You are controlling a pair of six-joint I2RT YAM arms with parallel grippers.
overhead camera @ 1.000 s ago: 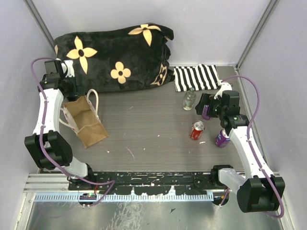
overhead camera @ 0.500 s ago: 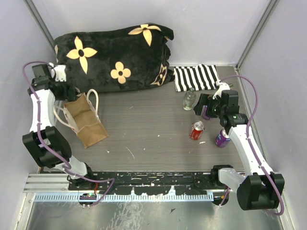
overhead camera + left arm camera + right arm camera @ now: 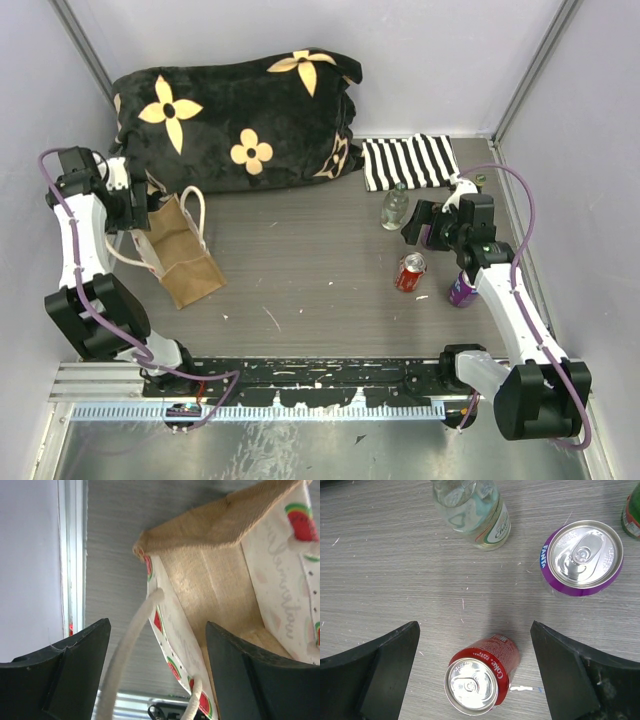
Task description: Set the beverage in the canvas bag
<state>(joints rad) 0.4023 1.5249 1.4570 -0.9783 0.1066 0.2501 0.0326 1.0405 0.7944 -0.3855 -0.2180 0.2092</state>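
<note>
Over on the far left, my left gripper [image 3: 138,205] hangs at the mouth of the canvas bag [image 3: 185,255], which stands upright on the table [image 3: 300,270], its opening facing up. From the left wrist, the left gripper [image 3: 157,627] has its jaws spread wide. One cream rope handle [image 3: 132,645] runs up through the gap between them, but neither finger presses on it. I can see into the canvas bag [image 3: 215,580] past its watermelon-print lining, and no drink shows inside. Behind it lies the black flowered cushion [image 3: 240,110].

Moving right, the middle of the table is bare wood, with a striped cloth [image 3: 410,160] at the back. Then come the drinks: a glass bottle [image 3: 395,207], a red can [image 3: 410,271] and a purple can [image 3: 462,288], all well apart from the bag.

My right gripper [image 3: 425,225] hovers over that cluster. In its wrist view the right gripper [image 3: 474,630] is spread and pinches nothing. The red can [image 3: 480,677] sits roughly between the fingers, the glass bottle [image 3: 475,510] lies ahead, and the purple can [image 3: 582,557] is off to one side.

I judge the task barely begun: no beverage is gripped and none is bagged. Grasping one, most likely the red can, carrying it across and lowering it into the bag's mouth all remain.
</note>
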